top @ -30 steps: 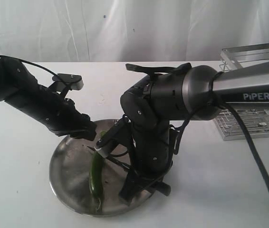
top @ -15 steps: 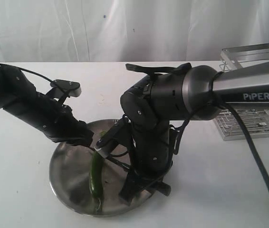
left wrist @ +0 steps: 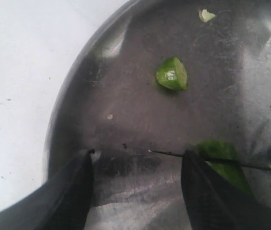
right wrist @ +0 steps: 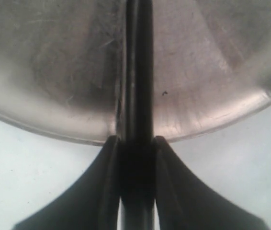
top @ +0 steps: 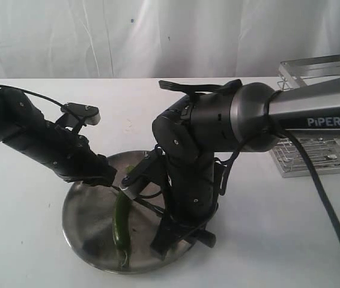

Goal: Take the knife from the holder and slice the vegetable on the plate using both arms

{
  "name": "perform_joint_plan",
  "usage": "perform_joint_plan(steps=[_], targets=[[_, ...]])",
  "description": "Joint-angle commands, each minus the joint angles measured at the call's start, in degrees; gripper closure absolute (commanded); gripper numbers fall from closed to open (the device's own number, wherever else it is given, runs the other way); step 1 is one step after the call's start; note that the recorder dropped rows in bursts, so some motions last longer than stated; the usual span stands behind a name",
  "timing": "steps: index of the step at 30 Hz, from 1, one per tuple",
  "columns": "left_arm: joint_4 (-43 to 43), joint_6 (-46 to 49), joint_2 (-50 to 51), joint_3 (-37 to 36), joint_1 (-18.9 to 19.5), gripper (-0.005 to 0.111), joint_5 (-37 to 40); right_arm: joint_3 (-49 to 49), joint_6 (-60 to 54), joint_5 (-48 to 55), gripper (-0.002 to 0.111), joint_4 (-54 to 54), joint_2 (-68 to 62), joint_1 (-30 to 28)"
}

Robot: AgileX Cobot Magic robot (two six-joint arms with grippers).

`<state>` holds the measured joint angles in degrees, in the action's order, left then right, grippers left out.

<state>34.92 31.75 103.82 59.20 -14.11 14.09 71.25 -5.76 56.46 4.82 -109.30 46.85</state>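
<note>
Leftward your left claw (left wrist: 136,165) has drawn back, spread above the plate (top: 83,210), likely giving the blade room; your right claw (right wrist: 136,143) pinches the knife (right wrist: 138,72) across the vegetable (top: 121,225).

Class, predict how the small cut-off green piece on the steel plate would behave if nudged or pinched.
The cut piece is short and rounded, so it would probably roll or skid. The plate looks smooth and shiny, likely offering little grip. Its pale cut face looks moist, so a pinch may slip.
</note>
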Motion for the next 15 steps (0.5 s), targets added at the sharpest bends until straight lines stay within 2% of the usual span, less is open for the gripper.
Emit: perform_joint_plan(steps=[1, 15], targets=[[0.92, 0.25, -0.42, -0.43, -0.30, 0.048, 0.94, 0.14, -0.93, -0.28, 0.108, -0.61, -0.62, 0.09], [1.02, 0.25, -0.42, -0.43, -0.30, 0.048, 0.95, 0.14, -1.57, -2.39, 0.108, -1.88, -1.80, 0.09]])
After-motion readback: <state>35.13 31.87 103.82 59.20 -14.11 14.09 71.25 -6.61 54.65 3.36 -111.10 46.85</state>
